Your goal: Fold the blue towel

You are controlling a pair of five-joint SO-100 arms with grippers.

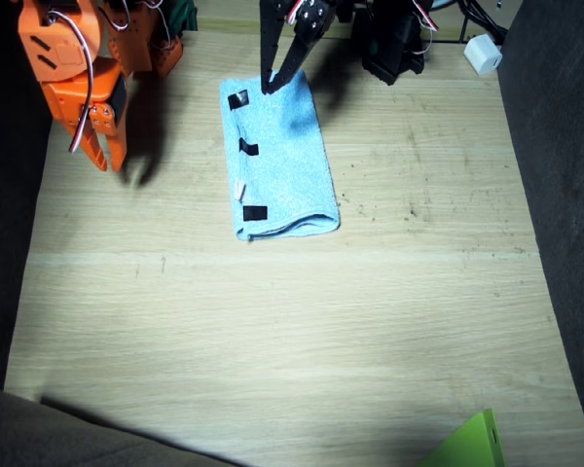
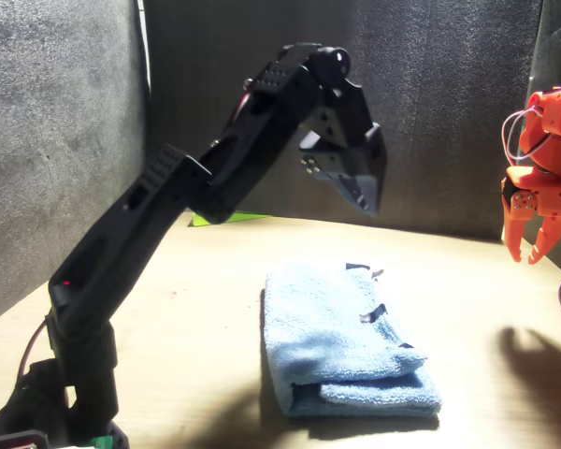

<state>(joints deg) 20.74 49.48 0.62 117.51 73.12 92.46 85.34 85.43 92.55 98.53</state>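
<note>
Blue towel (image 1: 277, 161) lies folded lengthwise on the worktop (image 1: 273, 331); left claw (image 1: 284, 66) hangs above its far end, jaws closed, empty; right claw (image 1: 97, 146) hovers aside, slightly open, empty; a shallow pinch might catch only the top layer and unfold it.

One blue towel (image 1: 280, 161) lying folded, three black tape tabs (image 1: 255, 213) showing, two arms standing, one white tag (image 1: 240, 190).

The blue towel (image 1: 282, 161) is soft, nubbly terry cloth with matt black tape tabs (image 1: 255, 213). It lies on a pale wooden table (image 1: 273, 331) with a smooth, lightly scuffed grain. The right arm (image 1: 73, 68) is glossy orange plastic, the left arm (image 2: 215, 178) matt black plastic.
</note>
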